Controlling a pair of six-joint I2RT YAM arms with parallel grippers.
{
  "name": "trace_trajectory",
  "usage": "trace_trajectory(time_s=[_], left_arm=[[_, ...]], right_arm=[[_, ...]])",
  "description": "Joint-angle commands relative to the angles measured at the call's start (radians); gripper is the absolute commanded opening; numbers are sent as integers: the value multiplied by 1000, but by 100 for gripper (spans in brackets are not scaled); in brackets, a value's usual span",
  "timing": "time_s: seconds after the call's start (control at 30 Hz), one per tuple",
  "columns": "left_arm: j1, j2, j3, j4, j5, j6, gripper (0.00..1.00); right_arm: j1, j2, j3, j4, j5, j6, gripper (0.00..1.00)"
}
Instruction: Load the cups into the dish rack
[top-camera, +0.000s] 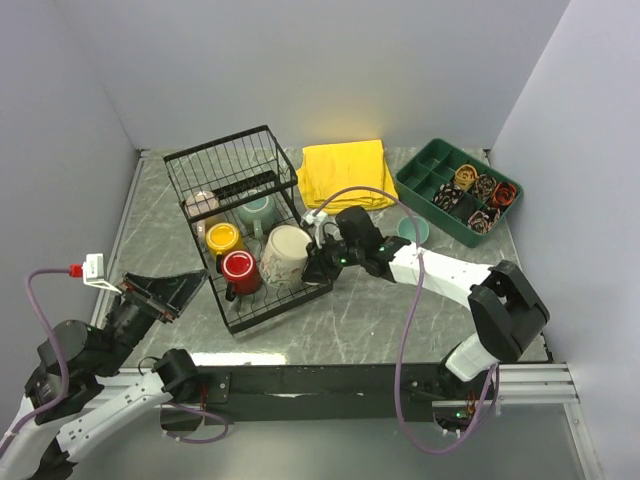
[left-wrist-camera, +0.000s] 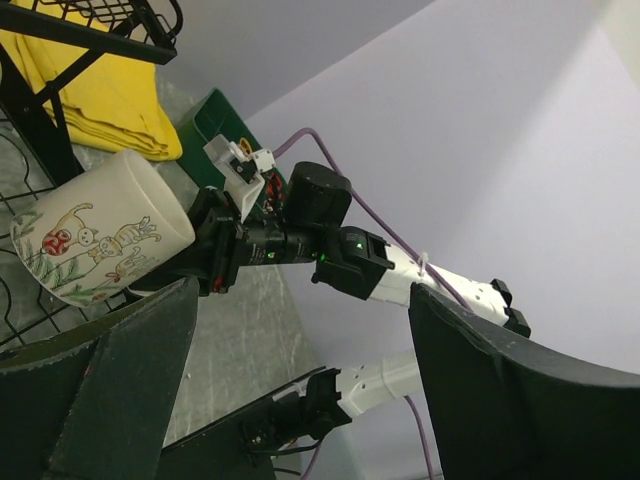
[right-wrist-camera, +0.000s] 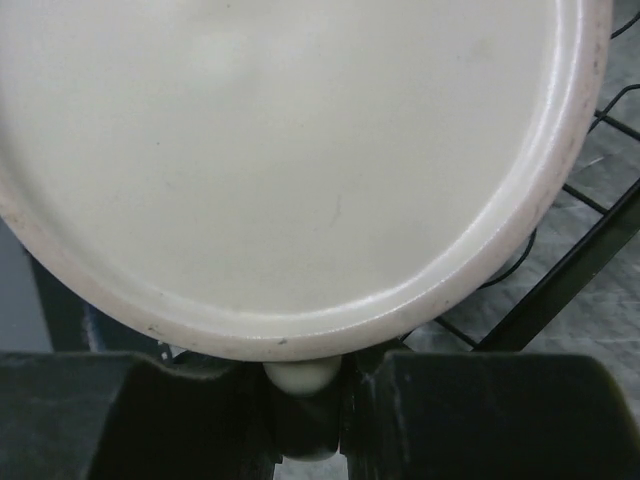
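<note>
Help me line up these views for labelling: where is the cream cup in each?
Top external: cream cup at centre, at the dish rack's right edge.
Left wrist: left of centre.
Right wrist: its base fills the top.
Shared landmark: the dish rack's black wires.

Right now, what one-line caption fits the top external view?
Right gripper holds the cream mug at the dish rack, beside its red mug, yellow mug and teal mug; left gripper open.

A black wire dish rack (top-camera: 230, 175) stands on the desk (top-camera: 350, 330). In its low tray sit a yellow cup (top-camera: 222, 238), a red cup (top-camera: 240, 268) and a teal cup (top-camera: 257, 210). A cream cup (top-camera: 287, 255) with cartoon figures lies tilted beside them, its handle pinched in the right claw (right-wrist-camera: 305, 395). A second teal cup (top-camera: 410, 232) rests outside the rack.
</note>
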Motion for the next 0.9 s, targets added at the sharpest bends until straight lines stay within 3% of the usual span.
trace_trajectory(time_s=[0.0, 0.6, 0.87], left_arm=[[1, -18, -3, -26, -27, -9, 91], [2, -46, -18, -52, -44, -31, 92], [1, -49, -26, -55, -41, -37, 92]], right_arm=[[25, -23, 98, 120, 167, -84, 0], [159, 132, 198, 196, 612, -282, 0], [164, 204, 255, 219, 677, -290, 4]])
